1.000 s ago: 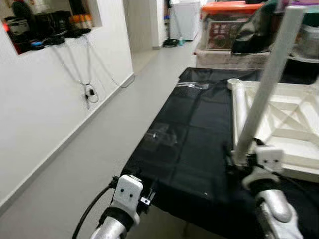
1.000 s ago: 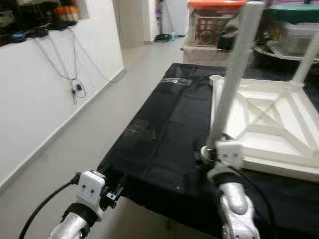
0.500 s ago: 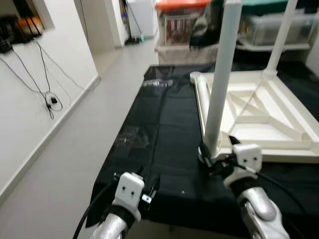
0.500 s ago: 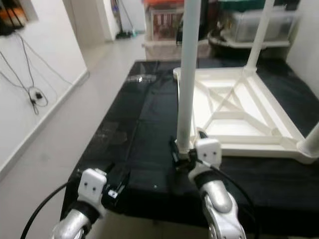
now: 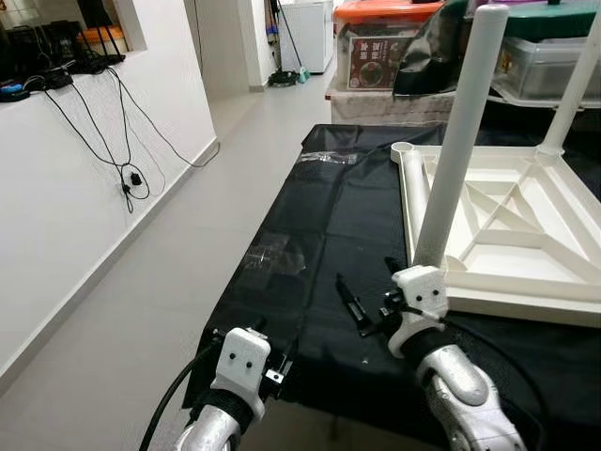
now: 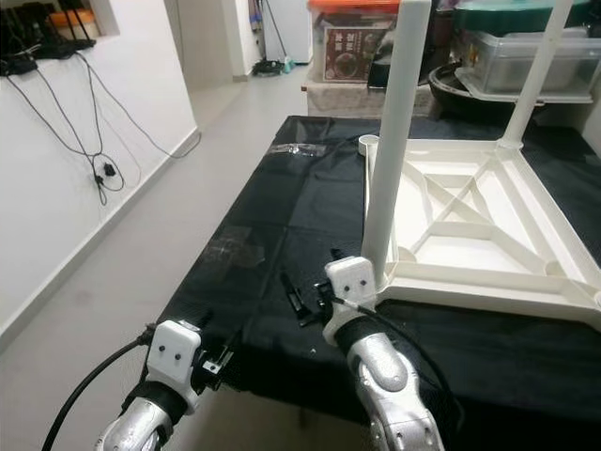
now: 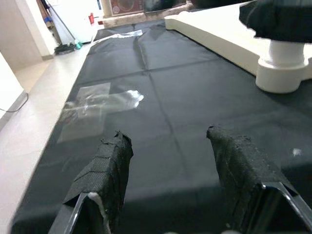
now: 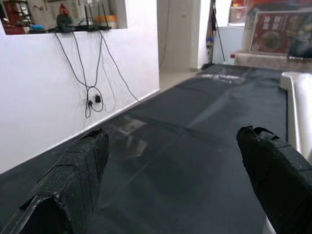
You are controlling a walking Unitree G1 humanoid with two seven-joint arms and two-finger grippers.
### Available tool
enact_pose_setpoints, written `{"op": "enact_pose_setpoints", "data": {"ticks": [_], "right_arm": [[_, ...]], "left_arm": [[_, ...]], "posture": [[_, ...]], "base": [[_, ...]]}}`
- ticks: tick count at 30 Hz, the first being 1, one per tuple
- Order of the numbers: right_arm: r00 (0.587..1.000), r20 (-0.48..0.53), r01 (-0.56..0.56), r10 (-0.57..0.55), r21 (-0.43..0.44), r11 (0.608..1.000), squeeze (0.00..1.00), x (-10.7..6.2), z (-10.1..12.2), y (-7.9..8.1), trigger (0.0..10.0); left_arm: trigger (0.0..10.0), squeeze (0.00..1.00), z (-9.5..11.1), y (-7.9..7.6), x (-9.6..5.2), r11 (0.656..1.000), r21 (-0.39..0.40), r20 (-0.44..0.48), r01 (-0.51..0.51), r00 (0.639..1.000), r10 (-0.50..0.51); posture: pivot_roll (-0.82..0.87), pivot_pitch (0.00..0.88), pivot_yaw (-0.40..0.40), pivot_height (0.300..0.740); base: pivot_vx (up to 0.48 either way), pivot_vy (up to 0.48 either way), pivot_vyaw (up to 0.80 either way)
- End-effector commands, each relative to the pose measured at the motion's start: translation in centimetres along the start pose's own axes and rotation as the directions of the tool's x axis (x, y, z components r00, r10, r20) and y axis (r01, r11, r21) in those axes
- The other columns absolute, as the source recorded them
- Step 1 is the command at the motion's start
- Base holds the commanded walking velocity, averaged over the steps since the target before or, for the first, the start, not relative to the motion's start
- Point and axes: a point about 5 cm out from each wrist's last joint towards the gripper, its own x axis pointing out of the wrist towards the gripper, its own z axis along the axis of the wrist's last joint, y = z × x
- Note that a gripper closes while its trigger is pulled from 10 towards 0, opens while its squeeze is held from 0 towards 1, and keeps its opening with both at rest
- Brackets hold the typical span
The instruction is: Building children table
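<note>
A white children's table (image 5: 512,230) lies upside down on a black-covered surface (image 5: 329,216). One white leg (image 5: 460,141) stands upright in its near left corner, and another leg (image 5: 573,85) rises at the back right. The back left corner socket (image 5: 402,148) is empty. My right gripper (image 5: 371,291) hovers over the cloth just left of the near leg's base, open, with nothing between its fingers (image 8: 73,175). Lower down, at the cloth's front edge, my left gripper (image 7: 168,165) is open and empty, and the leg's base (image 7: 282,70) lies ahead of it.
Clear plastic wrappers (image 5: 277,258) (image 5: 324,158) lie on the cloth. Storage boxes (image 5: 380,47) stand behind the surface. A white wall with hanging cables (image 5: 131,174) runs along the left, with open grey floor (image 5: 188,254) between it and the surface.
My right gripper, which was at the base of the near leg, has come off it to the left and now stands open. The camera has also shifted. The left gripper has moved a little.
</note>
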Motion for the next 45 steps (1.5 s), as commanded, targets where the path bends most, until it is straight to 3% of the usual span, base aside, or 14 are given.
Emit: {"op": "enact_pose_setpoints", "data": {"ticks": [1, 8, 21, 27, 28, 29, 33, 35, 45], "right_arm": [[1.000, -0.020, -0.014, 0.015, 0.019, 1.000, 0.00, 0.2, -0.4, 0.6, 10.0], [0.999, -0.034, -0.013, 0.015, 0.048, 0.999, 0.00, 1.0, -0.4, 1.6, 10.0], [0.993, -0.111, -0.039, 0.044, 0.046, 0.998, 0.00, 1.1, -1.8, 2.9, 10.0], [0.974, -0.208, -0.086, 0.090, 0.030, 0.996, 0.00, 1.3, -3.1, 3.6, 10.0], [0.974, -0.208, -0.086, 0.090, 0.030, 0.996, 0.00, 1.3, -3.1, 3.6, 10.0], [0.971, -0.210, -0.109, 0.112, 0.030, 0.994, 0.00, 1.5, -3.2, 3.9, 10.0], [0.971, -0.205, -0.116, 0.119, 0.027, 0.993, 0.00, 1.5, -3.2, 4.0, 10.0], [0.970, -0.178, -0.162, 0.167, 0.042, 0.986, 0.00, 1.6, -3.0, 4.7, 10.0], [0.971, -0.181, -0.149, 0.157, 0.057, 0.987, 0.00, 1.6, -3.0, 4.6, 10.0]], "left_arm": [[10.0, 0.00, -0.6, 0.3, -0.2, 1.000, 0.002, -0.037, -0.006, 0.999, 0.006], [10.0, 0.00, -0.6, 0.4, -0.1, 1.000, 0.004, -0.040, -0.008, 0.999, 0.008], [10.0, 0.00, -0.7, 0.4, -0.1, 0.999, 0.021, -0.058, -0.026, 0.998, 0.027], [10.0, 0.00, -0.2, 0.8, -0.3, 0.994, 0.058, -0.059, -0.095, 0.993, 0.098], [10.0, 0.00, -0.2, 0.8, -0.3, 0.994, 0.058, -0.059, -0.095, 0.993, 0.098], [10.0, 0.00, 0.2, 1.2, -0.4, 0.986, 0.052, -0.053, -0.158, 0.986, 0.161], [10.0, 0.00, 0.4, 1.4, -0.4, 0.982, 0.045, -0.048, -0.184, 0.981, 0.186], [10.0, 0.00, 1.3, 1.8, -0.5, 0.958, 0.030, -0.022, -0.286, 0.958, 0.287], [10.0, 0.00, 0.9, 2.1, -0.8, 0.946, 0.041, -0.039, -0.321, 0.946, 0.323]], "posture": [[-0.09, 0.000, 0.051, 0.740], [-0.09, 0.000, 0.050, 0.740], [-0.12, 0.000, 0.063, 0.740], [-0.12, 0.000, 0.060, 0.740], [-0.12, 0.000, 0.060, 0.740], [-0.12, 0.000, 0.060, 0.740], [-0.12, 0.000, 0.060, 0.740], [-0.11, 0.000, 0.062, 0.740], [-0.11, 0.000, 0.061, 0.740]], "base": [[-0.247, 0.412, 0.00], [-0.106, 0.239, 0.00], [0.000, 0.000, -0.64], [0.000, 0.000, 0.00], [0.000, 0.000, 0.00], [0.000, 0.000, 0.00], [0.000, 0.000, 0.00], [0.000, 0.000, 0.00], [0.000, 0.000, 0.00]]}}
